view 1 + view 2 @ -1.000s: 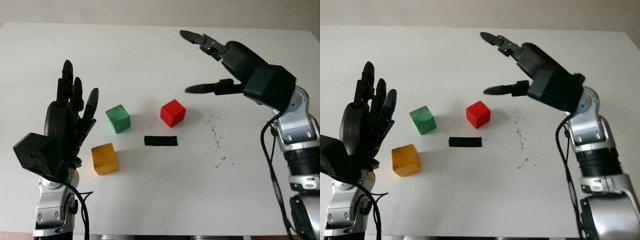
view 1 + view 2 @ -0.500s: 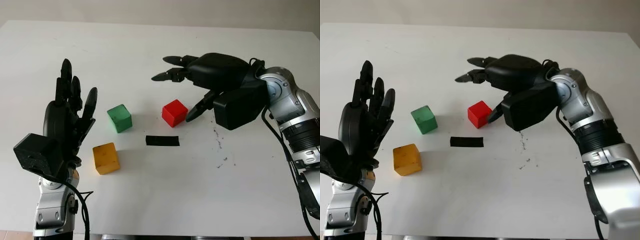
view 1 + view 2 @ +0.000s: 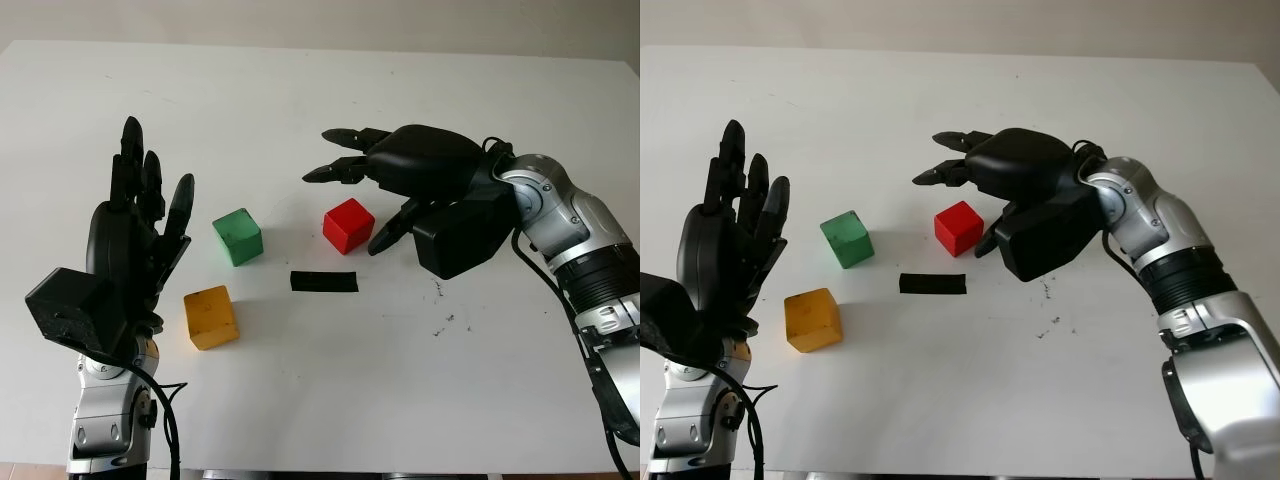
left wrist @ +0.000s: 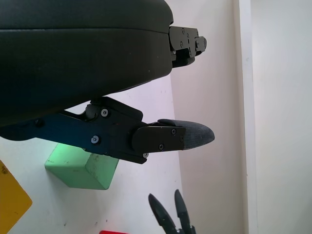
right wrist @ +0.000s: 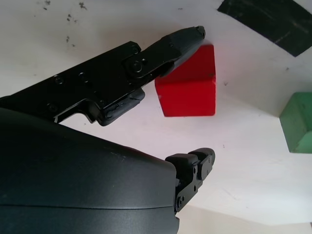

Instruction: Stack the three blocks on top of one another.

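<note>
A red block (image 3: 348,225) sits mid-table, with a green block (image 3: 237,236) to its left and a yellow block (image 3: 210,317) nearer me, left of centre. All three stand apart on the white table (image 3: 300,400). My right hand (image 3: 342,195) hovers open around the red block. Its fingers (image 3: 330,170) reach over the block's far side, and its thumb (image 5: 180,39) is at the block's right face (image 5: 187,90); I cannot tell if it touches. My left hand (image 3: 140,220) is raised, open, left of the green block (image 4: 83,168).
A black tape strip (image 3: 323,282) lies flat just in front of the red block. Dark specks (image 3: 440,300) mark the table to its right. The table's front edge runs close to me, near the left arm's base.
My right hand has swung down and left from high over the far table to surround the red block, its thumb now beside it. The left hand and all blocks stay put.
</note>
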